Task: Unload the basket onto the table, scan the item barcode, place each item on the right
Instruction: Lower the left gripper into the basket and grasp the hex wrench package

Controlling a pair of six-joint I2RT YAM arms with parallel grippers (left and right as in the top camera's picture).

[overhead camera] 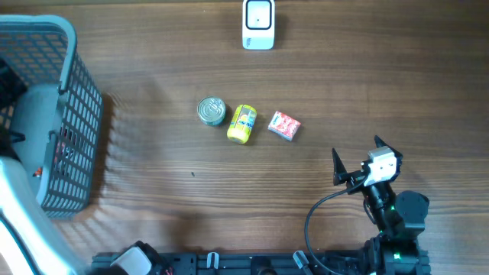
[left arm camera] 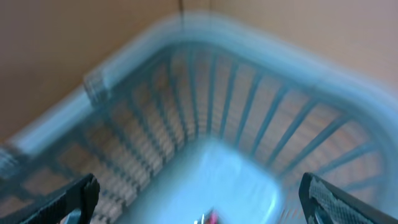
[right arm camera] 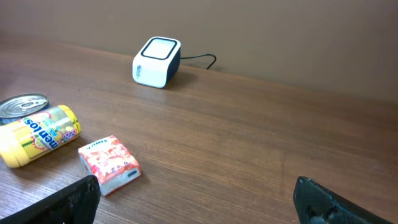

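Three items lie in a row mid-table: a tin can [overhead camera: 212, 110], a yellow Mentos bottle [overhead camera: 242, 124] on its side, and a red-and-white packet [overhead camera: 283, 126]. The white barcode scanner [overhead camera: 258, 24] stands at the far edge. My right gripper [overhead camera: 355, 147] hovers open and empty to the right of the packet and nearer the front. Its wrist view shows the packet [right arm camera: 109, 163], bottle [right arm camera: 40, 134], can [right arm camera: 22, 106] and scanner [right arm camera: 157, 62] ahead. My left gripper [left arm camera: 199, 193] is open over the inside of the basket [left arm camera: 249, 106]; that view is blurred.
A blue-grey mesh basket [overhead camera: 72, 114] [overhead camera: 30, 122] stands at the table's left end, with my left arm reaching into it. Something small and pink [left arm camera: 211, 218] shows at the basket's bottom. A black cable [overhead camera: 317, 214] loops by the right arm's base.
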